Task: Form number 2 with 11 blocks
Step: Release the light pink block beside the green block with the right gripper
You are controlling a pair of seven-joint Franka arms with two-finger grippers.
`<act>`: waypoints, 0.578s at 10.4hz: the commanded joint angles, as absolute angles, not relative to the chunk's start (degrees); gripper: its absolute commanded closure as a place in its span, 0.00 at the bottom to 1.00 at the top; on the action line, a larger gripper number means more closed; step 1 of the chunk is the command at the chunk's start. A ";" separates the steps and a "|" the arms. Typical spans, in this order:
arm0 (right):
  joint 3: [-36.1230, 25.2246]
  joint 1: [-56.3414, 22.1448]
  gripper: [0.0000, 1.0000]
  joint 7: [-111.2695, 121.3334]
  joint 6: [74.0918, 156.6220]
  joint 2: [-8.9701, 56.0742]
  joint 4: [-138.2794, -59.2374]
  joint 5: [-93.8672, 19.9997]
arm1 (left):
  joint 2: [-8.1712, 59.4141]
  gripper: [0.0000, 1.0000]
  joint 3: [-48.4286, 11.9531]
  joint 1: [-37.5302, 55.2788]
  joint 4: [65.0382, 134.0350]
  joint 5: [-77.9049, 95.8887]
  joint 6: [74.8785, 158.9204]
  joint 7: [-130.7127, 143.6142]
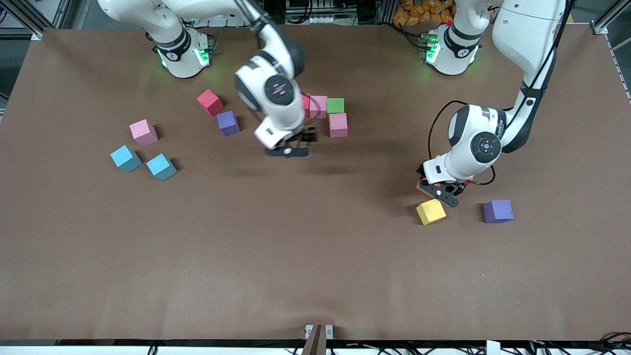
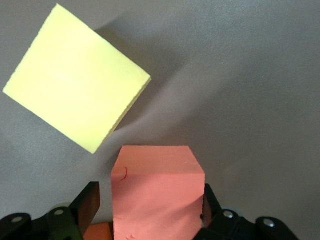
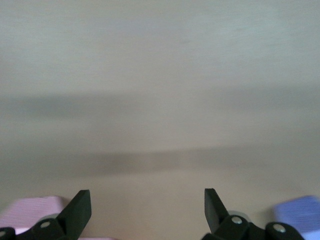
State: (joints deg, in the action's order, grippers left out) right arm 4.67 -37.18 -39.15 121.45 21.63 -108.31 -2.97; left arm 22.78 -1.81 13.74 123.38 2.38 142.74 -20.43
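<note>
Brown matte desk [image 1: 315, 256] carries my scattered foam cubes. My left gripper [image 2: 150, 210] has its fingers [image 2: 89, 202] around a salmon-orange foam cube [image 2: 157, 195], just beside a yellow foam cube [image 2: 75, 105]. My right gripper [image 3: 147, 212] hovers with fingers spread wide, empty, near the pink and green cubes [image 1: 335, 105].

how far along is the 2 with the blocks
Early. Done: one short row, a pink block beside the green block, another pink nearer the camera. In hand: the left gripper brackets an orange block; the right gripper is open, empty. Other blocks lie scattered.
</note>
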 commanded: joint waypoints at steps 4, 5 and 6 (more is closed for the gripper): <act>5.19 -23.84 0.00 -18.16 113.20 14.34 -115.73 0.44 | 22.59 0.57 -2.02 13.54 123.14 4.31 143.09 -21.80; 4.66 -21.03 0.00 -12.02 112.77 13.80 -116.53 0.44 | 22.41 0.58 -2.37 13.62 122.79 4.31 143.00 -20.49; 3.44 -17.79 0.00 -5.60 111.89 13.97 -116.63 0.44 | 22.33 0.58 -3.33 14.23 121.83 4.31 142.56 -17.61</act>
State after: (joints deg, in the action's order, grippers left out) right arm 4.00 -21.99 -13.15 112.62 16.40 -114.09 -0.04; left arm 22.72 -2.19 13.73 122.81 2.55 142.74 -19.66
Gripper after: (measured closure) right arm 0.000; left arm 0.405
